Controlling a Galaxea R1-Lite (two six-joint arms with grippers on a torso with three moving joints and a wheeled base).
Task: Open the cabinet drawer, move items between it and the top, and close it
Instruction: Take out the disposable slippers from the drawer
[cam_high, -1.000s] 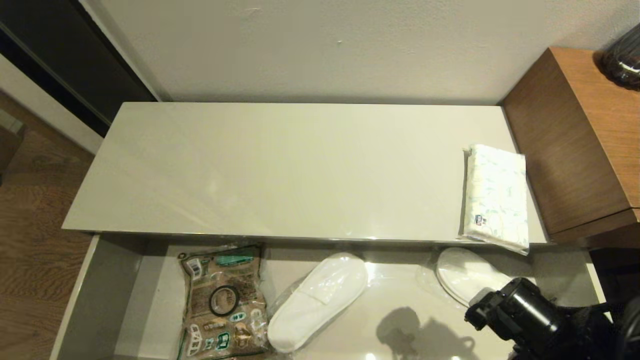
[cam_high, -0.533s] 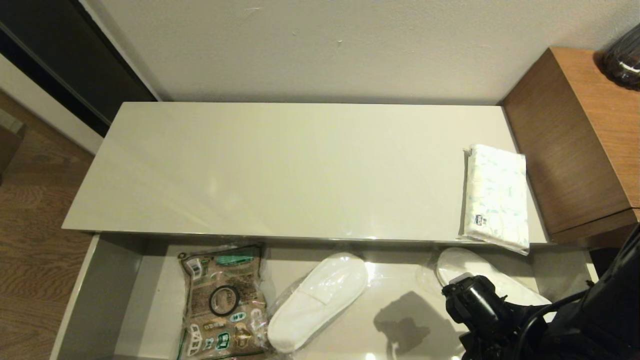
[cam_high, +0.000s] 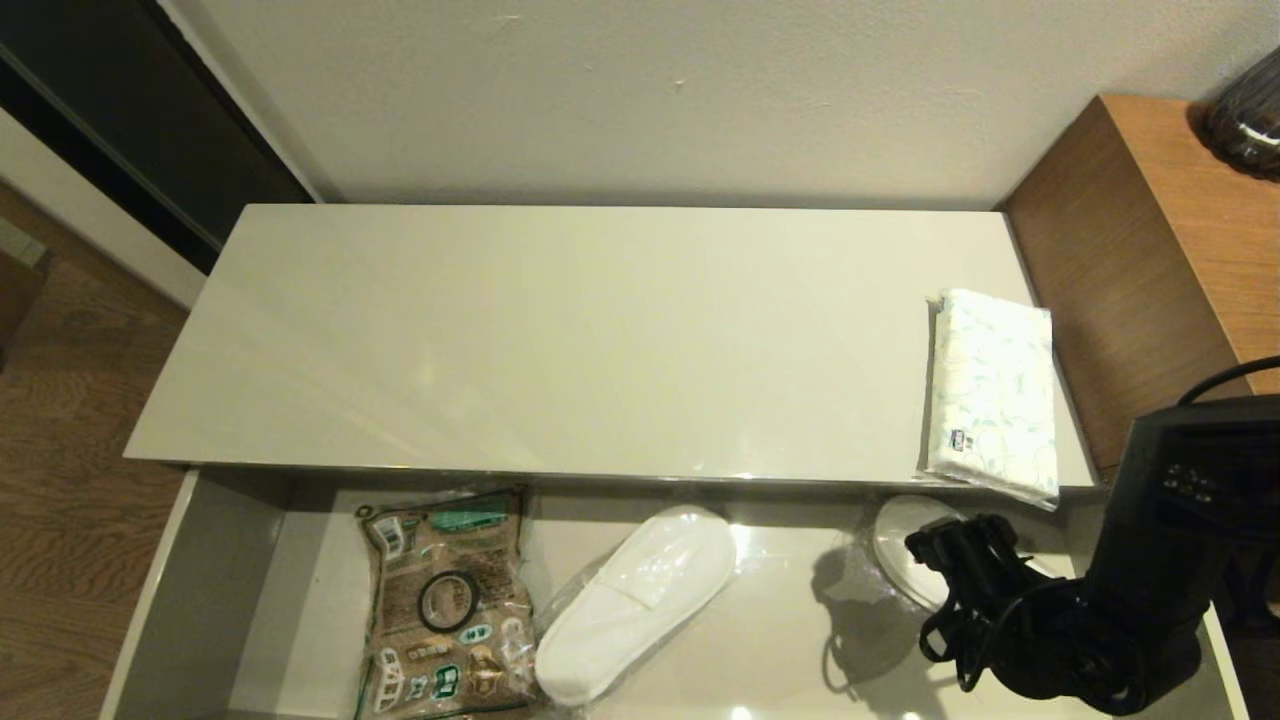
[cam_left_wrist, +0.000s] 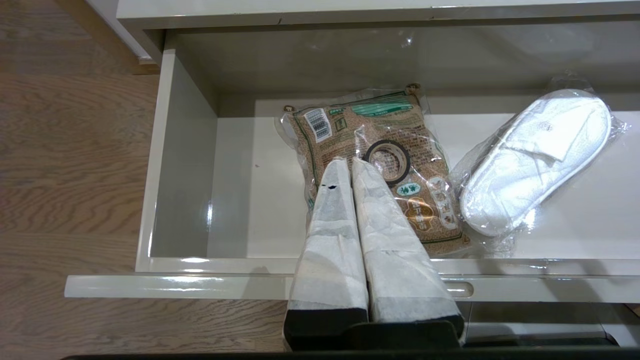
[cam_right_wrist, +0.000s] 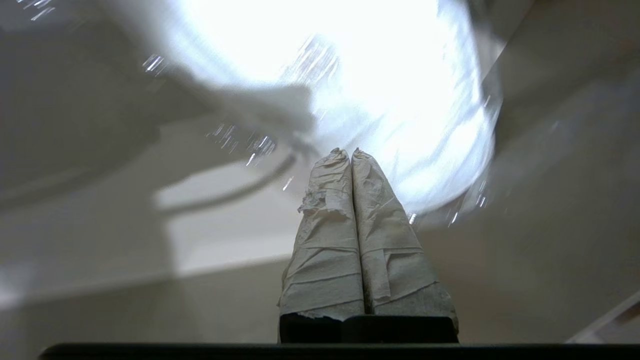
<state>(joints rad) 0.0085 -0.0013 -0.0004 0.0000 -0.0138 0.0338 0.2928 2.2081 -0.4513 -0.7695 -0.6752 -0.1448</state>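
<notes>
The cabinet drawer (cam_high: 215, 590) stands pulled out below the top (cam_high: 560, 330). A white tissue pack (cam_high: 992, 392) lies at the top's right end. In the drawer, one wrapped white slipper (cam_high: 640, 595) lies in the middle. A second wrapped slipper (cam_high: 900, 540) lies at the right, partly hidden by my right arm (cam_high: 1150, 560). My right gripper (cam_right_wrist: 351, 150) is shut, its tips just above that slipper (cam_right_wrist: 390, 90), nothing seen between them. My left gripper (cam_left_wrist: 350, 162) is shut and empty, hovering over the drawer's front edge (cam_left_wrist: 200, 287).
A brown printed bag with a black ring (cam_high: 445, 600) lies in the drawer's left half, under the left fingertips (cam_left_wrist: 367, 167). A taller brown wooden unit (cam_high: 1150, 270) stands against the top's right end. Wood floor (cam_high: 60, 450) lies to the left.
My right arm has swung leftward, then toward the cabinet, and now stands more upright over the right-hand slipper. The objects have not moved.
</notes>
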